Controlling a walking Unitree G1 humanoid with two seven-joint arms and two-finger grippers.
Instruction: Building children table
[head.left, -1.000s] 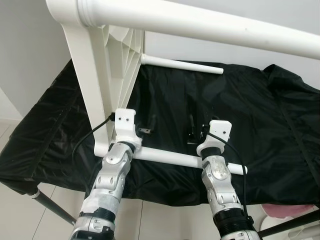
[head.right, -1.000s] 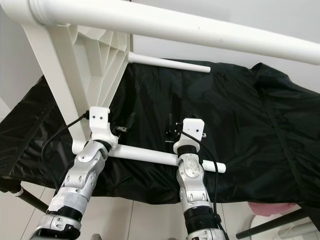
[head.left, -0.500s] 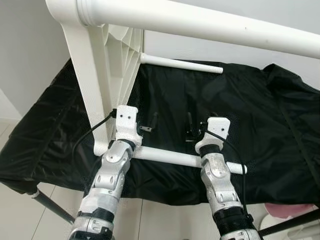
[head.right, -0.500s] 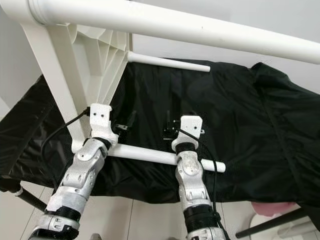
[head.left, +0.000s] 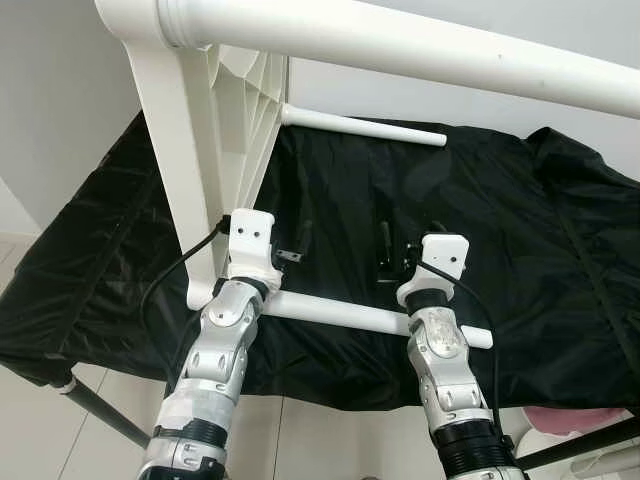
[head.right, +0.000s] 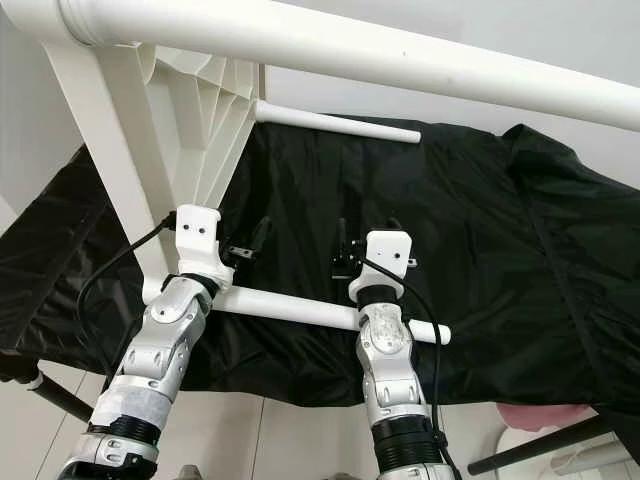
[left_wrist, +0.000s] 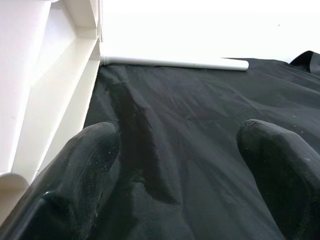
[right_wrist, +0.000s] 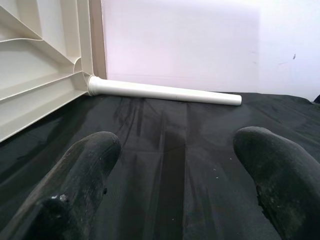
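**Operator:** Looking through the head camera, I saw the white plastic children's table (head.left: 210, 150) tipped on its side on the black fabric sheet (head.left: 520, 260), its ribbed underside facing the robot's right. 3 of its round white legs (head.left: 360, 127) were in view, all sticking out sideways: 1 far across the sheet, 1 near the robot, 1 high and close to the camera.

**Supervisor:** Where were the grippers?

**Operator:** The left gripper (left_wrist: 180, 165) sat low over the sheet, just beside the tabletop's underside. Its 2 black fingers (left_wrist: 82, 165) were spread wide with nothing between them. The right gripper (right_wrist: 175, 175) hovered over the sheet beside it, fingers (right_wrist: 85, 170) equally wide apart and empty.

**Supervisor:** And the near leg?

**Operator:** The near white tubular leg (head.left: 345, 316) ran across under both silver wrists, jutting from the tabletop's lower corner. Both wrist cameras looked along the sheet at the far leg.
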